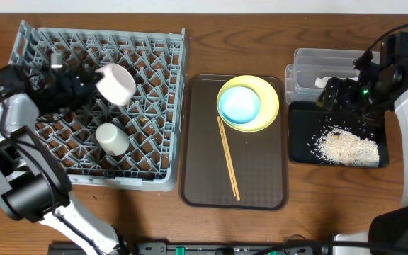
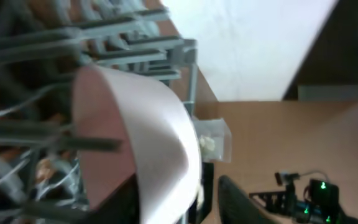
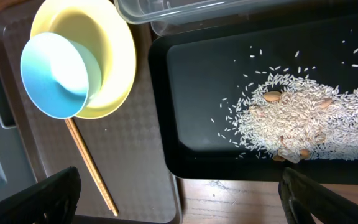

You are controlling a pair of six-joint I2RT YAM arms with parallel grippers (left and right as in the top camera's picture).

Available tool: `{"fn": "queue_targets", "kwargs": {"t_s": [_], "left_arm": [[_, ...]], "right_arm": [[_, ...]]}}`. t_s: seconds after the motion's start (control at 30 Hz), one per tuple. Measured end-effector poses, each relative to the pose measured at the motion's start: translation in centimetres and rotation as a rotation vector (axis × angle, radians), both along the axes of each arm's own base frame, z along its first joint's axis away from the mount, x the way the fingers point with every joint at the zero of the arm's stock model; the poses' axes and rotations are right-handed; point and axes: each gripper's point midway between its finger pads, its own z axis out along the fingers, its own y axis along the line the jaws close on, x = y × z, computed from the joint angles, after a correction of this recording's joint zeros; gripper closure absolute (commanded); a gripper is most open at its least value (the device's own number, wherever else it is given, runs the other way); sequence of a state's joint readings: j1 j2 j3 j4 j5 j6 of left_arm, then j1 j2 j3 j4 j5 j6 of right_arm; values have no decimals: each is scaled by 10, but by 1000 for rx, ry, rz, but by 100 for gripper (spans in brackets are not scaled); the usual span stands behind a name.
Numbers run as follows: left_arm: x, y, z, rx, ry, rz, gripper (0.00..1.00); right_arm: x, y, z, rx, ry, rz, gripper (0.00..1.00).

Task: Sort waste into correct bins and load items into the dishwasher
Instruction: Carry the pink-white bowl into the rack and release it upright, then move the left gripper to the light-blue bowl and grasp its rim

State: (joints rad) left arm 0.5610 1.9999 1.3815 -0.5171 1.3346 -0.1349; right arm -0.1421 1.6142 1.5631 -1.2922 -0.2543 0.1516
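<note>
Bowl in rack, left tool opening

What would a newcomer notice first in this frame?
The pile of rice scraps in the black tray at far right stands out most. At centre, a light blue bowl sits on the yellow plate on the brown tray; at left, the left gripper is opening beside a white bowl in the grey rack.

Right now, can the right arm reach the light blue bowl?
Probably yes. The right gripper hovers open by the black tray, and the light blue bowl sits uncovered on the yellow plate.
</note>
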Motion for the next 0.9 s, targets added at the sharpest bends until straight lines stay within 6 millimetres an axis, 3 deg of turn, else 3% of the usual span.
{"fn": "queue_targets", "kwargs": {"t_s": [0.2, 0.53, 0.63, 0.73, 0.9], "left_arm": [[-7, 25, -9, 24, 50, 71, 20], [-15, 46, -8, 34, 86, 134, 13], [-20, 49, 5, 110, 95, 163, 12], [-27, 48, 33, 243, 79, 199, 12], [-40, 22, 80, 448, 33, 216, 12]], "right_arm": [[0, 0, 0, 0, 1, 0, 1], [-2, -1, -1, -4, 9, -1, 1], [-2, -1, -1, -9, 10, -2, 1], [-2, -2, -1, -12, 11, -3, 1], [-2, -3, -1, -17, 11, -4, 1]]}}
